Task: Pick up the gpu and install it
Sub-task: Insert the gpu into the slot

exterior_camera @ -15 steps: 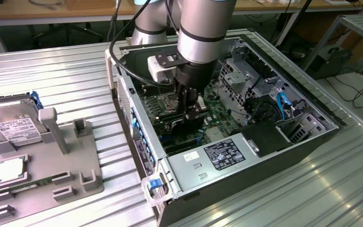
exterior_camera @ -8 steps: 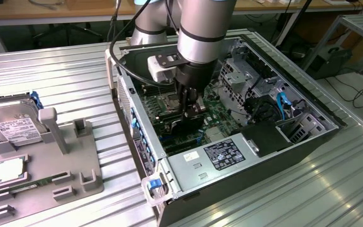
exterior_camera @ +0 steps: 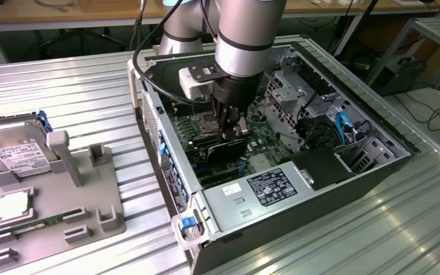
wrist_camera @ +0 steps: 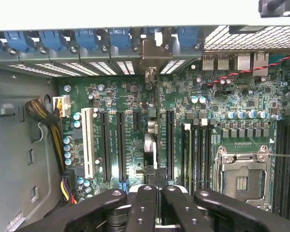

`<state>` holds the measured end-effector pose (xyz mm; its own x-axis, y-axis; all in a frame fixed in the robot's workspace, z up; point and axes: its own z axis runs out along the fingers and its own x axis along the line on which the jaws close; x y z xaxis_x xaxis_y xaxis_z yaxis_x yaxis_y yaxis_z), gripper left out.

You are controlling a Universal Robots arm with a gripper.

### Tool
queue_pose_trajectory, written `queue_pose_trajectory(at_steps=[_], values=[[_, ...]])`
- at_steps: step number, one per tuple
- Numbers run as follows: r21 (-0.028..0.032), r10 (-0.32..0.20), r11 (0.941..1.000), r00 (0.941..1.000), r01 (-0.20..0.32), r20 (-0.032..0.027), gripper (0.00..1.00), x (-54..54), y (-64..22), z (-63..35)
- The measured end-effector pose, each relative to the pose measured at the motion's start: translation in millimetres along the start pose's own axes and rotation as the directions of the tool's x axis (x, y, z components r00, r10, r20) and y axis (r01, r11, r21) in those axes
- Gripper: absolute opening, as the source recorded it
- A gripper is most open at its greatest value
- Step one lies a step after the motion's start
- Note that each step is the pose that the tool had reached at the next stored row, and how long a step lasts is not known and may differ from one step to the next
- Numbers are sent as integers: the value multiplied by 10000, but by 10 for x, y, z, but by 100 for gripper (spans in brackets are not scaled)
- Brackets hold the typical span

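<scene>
One hard drive [exterior_camera: 18, 152] sits in the gray holder [exterior_camera: 67, 217] on the tabletop [exterior_camera: 90, 91], at nine o'clock from the computer case [exterior_camera: 373, 166]. Inside it, we see the pincer [exterior_camera: 231, 133] clenched on the gpu [exterior_camera: 228, 150], edge-on over the motherboard [wrist_camera: 135, 121]. If misaligned with its slot [wrist_camera: 154, 154], the card could jam or bend.
</scene>
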<state>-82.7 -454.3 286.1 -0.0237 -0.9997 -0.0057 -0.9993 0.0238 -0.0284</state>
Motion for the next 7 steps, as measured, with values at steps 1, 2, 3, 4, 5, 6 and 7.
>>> queue_pose_trajectory(at_steps=[1, 2, 3, 4, 5, 6, 7], values=[[0, 0, 10000, 10000, 0, 0, 11, 0, 0, 0], [0, 0, 10000, 10000, 0, 0, 11, 0, 0, 0], [0, 0, 10000, 10000, 0, 0, 11, 0, 0, 0], [0, 0, 10000, 10000, 0, 1, 11, 0, 0, 0], [0, 0, 10000, 10000, 0, 0, 11, 0, 0, 0], [0, 0, 10000, 10000, 0, 0, 11, 0, 0, 0], [0, 0, 10000, 10000, 0, 0, 11, 0, 0, 0]])
